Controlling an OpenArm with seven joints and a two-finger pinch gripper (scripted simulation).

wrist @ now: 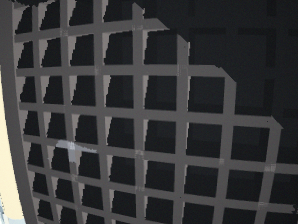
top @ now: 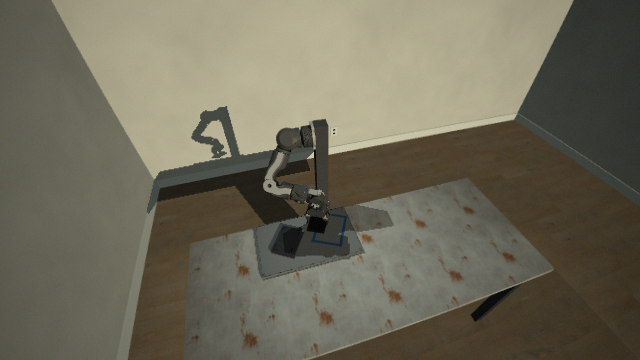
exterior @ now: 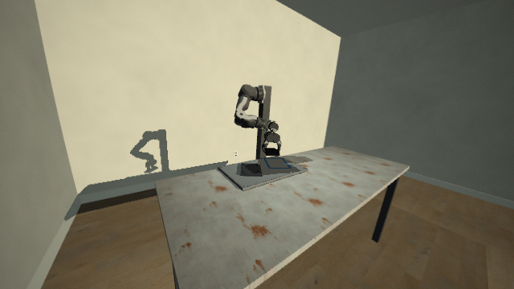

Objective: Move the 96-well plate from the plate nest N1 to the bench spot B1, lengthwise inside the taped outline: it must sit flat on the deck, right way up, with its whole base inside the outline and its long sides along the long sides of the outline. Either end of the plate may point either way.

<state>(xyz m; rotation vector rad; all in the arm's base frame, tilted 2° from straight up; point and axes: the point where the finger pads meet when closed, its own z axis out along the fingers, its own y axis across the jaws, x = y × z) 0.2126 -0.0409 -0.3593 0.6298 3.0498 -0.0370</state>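
Observation:
My gripper is shut on the dark 96-well plate and holds it in the air, above the near-left part of the blue taped outline B1. In the exterior view the gripper carries the plate a little above the outline. The plate's grid of wells fills the wrist view. The dark plate nest N1 stands to the left of the outline on the grey deck and also shows in the exterior view.
The grey deck lies on a rust-stained table. The arm's dark mounting post stands just behind the deck. The table's edges are at the right and front.

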